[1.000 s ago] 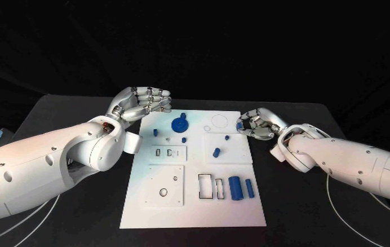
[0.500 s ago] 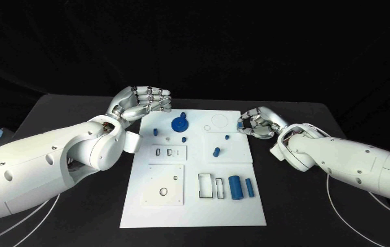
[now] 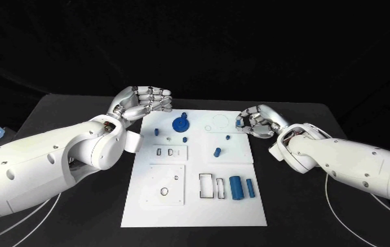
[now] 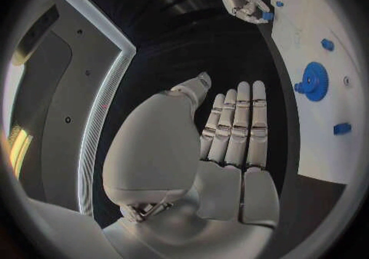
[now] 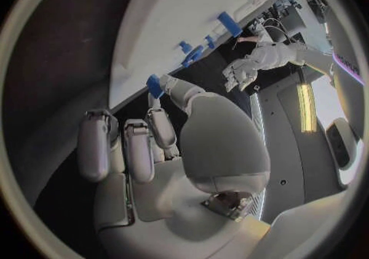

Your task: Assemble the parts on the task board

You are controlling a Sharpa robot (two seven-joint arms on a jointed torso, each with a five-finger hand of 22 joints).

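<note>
The white task board (image 3: 235, 213) lies in the middle of the black table. My right hand (image 3: 258, 122) hovers at the board's far right edge and pinches a small blue part (image 3: 240, 124) between thumb and a finger; the right wrist view shows that small blue part (image 5: 154, 85) at the fingertips. My left hand (image 3: 146, 101) hangs at the board's far left corner, fingers side by side, holding nothing (image 4: 230, 142). On the board lie a blue gear (image 3: 180, 124), several small blue pieces such as one (image 3: 217, 152) mid-board, and two blue cylinders (image 3: 235, 188) on the right.
Two rectangular slots (image 3: 205, 185) lie left of the cylinders and a square plate with a hole (image 3: 165, 185) sits on the board's near left. Bare black table (image 3: 73, 117) surrounds the board. Thin cables (image 3: 329, 196) trail beside both forearms.
My right hand, with the small blue part, has drifted slightly toward the board's far edge. The left hand and the parts on the board have stayed put.
</note>
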